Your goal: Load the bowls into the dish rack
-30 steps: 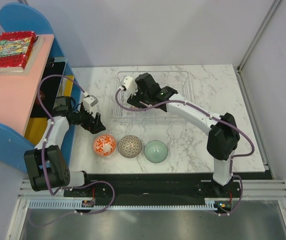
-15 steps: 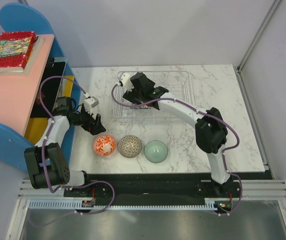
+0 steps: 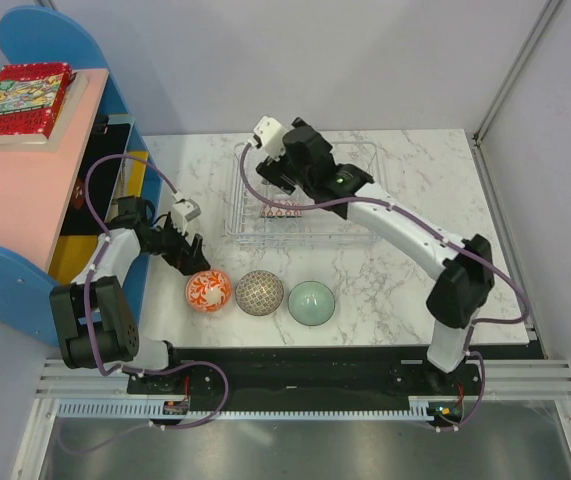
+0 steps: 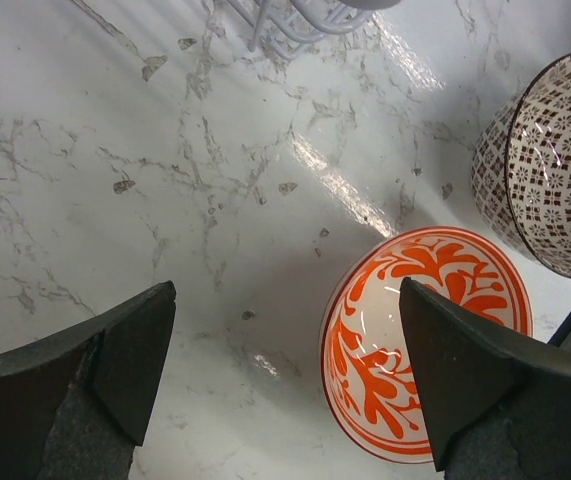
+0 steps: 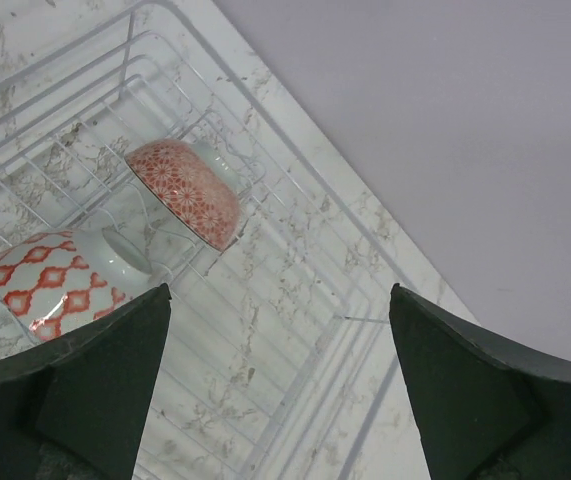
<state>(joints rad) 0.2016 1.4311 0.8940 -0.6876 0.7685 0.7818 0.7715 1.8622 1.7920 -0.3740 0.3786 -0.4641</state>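
We are holding our left gripper (image 4: 287,300) wide open over the marble table (image 4: 115,150); the orange bowl (image 4: 405,350) is sitting at four o'clock, the brown patterned bowl (image 4: 550,160) at three o'clock.

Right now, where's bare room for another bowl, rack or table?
The dish rack is bare from its middle to its right wall. The marble right of the mint bowl is open too. Crowded: the rack's left end, holding a red floral bowl and a diamond-patterned bowl, and around the orange bowl and lattice bowl.

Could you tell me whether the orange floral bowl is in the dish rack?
Out: the orange floral bowl sits on the table, apart from the rack.
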